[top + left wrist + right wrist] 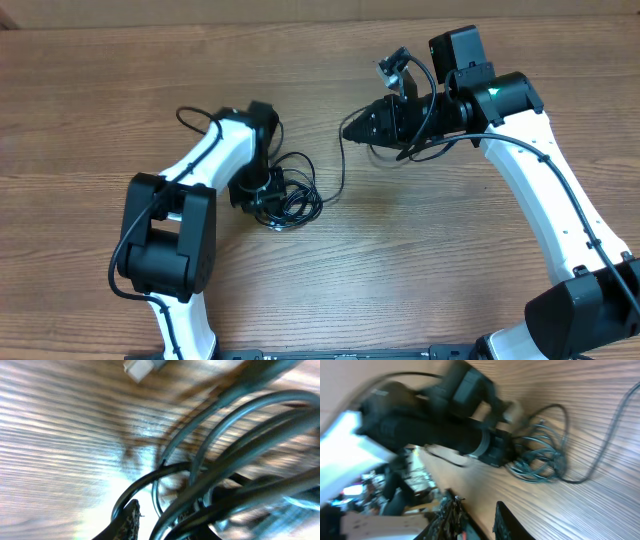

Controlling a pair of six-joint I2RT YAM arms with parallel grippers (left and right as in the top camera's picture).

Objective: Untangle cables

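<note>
- Cables [290, 198] bunched in a small dark knot of loops on the wood-grain surface [420, 260], left of centre.
- Loose strand [342, 165] leading out of the right side of the knot, curving to the far side and running on beneath the tip of the right arm [520, 160].
- Left arm [215, 150] reaching in from the near left, its dark head pressed against the left side of the knot.
- Left fingers [127, 522]: only one tip visible, at the bottom edge of the left wrist view. Several blurred loops cross right in front of it. Cannot tell whether apart, together or clamped on a cord.
- Pale plug [142, 367] lying on the wood at the far edge of that same view.
- Right fingers [507, 522] apart, with bare wood showing in the gap and no cord visible between them.
- Right arm stretched in from the right, pointing left toward the knot but clear of it.
- In the right wrist view, knot beside the dark head of the left arm, loose strand sweeping away to the upper right.
</note>
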